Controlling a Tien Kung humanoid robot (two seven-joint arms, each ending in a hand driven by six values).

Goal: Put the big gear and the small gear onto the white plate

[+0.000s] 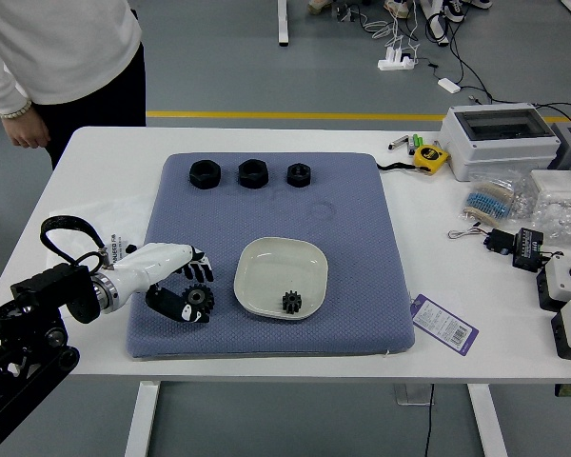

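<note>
The small gear [292,302] sits on the white plate [281,266], so the left hand [160,269], fingers parted and apparently ungripping, must next close around the big gear [199,298].

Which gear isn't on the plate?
The big gear, on the blue-grey mat at the left hand; the small gear sits on the white plate.
</note>
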